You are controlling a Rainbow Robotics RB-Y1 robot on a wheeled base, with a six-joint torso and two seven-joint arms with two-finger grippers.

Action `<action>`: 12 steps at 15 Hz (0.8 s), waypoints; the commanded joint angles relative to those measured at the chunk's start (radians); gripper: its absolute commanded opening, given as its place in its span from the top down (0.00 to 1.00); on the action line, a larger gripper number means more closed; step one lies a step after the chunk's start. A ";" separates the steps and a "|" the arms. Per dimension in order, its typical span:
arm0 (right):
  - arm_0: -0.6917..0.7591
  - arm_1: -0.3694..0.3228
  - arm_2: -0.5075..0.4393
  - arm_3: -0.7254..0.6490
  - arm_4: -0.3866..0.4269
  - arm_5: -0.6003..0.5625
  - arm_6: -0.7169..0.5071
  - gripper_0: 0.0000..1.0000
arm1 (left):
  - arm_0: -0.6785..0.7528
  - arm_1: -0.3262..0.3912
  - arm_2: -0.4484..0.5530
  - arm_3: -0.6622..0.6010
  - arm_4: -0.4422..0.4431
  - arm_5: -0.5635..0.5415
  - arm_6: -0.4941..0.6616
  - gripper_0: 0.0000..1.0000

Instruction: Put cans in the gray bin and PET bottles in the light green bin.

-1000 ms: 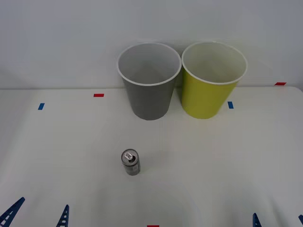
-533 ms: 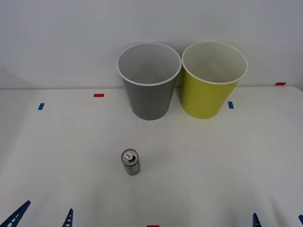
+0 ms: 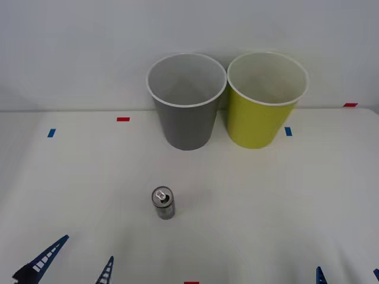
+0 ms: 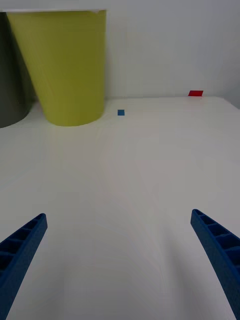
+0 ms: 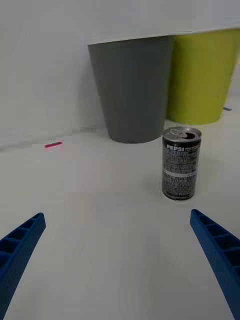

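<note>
Front view, what's where?
— Counter (image 3: 284,195) holds gray bin (image 3: 186,100) beside light green bin (image 3: 266,97); can (image 3: 163,203) upright, nearer, apart from both.
— Fingers?
— Left gripper (image 3: 74,266) spread wide short of the can; right gripper (image 4: 120,260) spread, empty.

One can and two bins on the desk (image 3: 284,195)

The can (image 3: 163,203) stands upright, small and silver-gray with dark printed sides (the label reads PEPSI), its pull-tab top facing up; it sits alone, well in front of the bins. The gray bin (image 3: 187,118) and the light green bin (image 3: 260,115) stand upright side by side at the back, rims nearly touching, both tapered, white-rimmed and pale inside, the gray one on the left.
</note>
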 commanded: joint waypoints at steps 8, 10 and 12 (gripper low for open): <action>0.000 0.000 0.000 0.000 0.000 0.000 0.000 0.00 | -0.413 0.055 -0.299 0.160 0.122 0.007 0.000 0.00; 0.000 0.000 0.000 0.000 0.000 0.000 0.000 0.00 | -0.454 0.058 -0.310 0.166 0.122 0.045 0.003 0.01; 0.000 0.000 0.000 0.000 0.000 0.000 0.000 0.00 | -0.483 0.057 -0.314 0.166 0.122 0.071 0.004 0.01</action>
